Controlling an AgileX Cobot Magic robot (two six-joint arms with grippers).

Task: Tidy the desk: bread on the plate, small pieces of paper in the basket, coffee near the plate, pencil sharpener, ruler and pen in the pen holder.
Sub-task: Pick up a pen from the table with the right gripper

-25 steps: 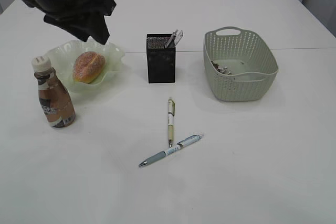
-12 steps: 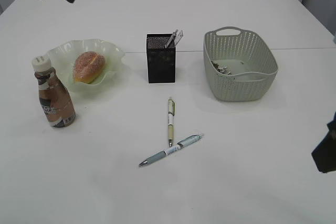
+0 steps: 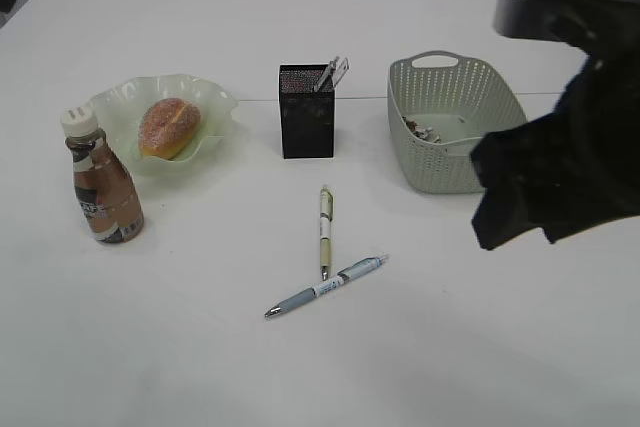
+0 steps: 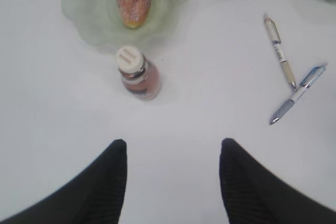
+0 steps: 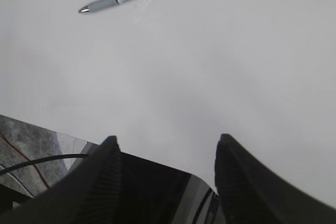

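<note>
Right arm [image 3: 560, 137] swung in; bread [image 3: 167, 127] on plate [image 3: 215, 102].

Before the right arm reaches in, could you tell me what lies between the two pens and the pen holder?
Only bare desk lies between the pens and the pen holder, as the exterior view shows.

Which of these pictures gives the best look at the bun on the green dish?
The exterior view shows the bread best: all of it is visible, lying on the plate, sugar dusting and pale slit included. The left wrist view cuts off its far end at the top edge of the picture. The right wrist view does not show it at all.
</note>
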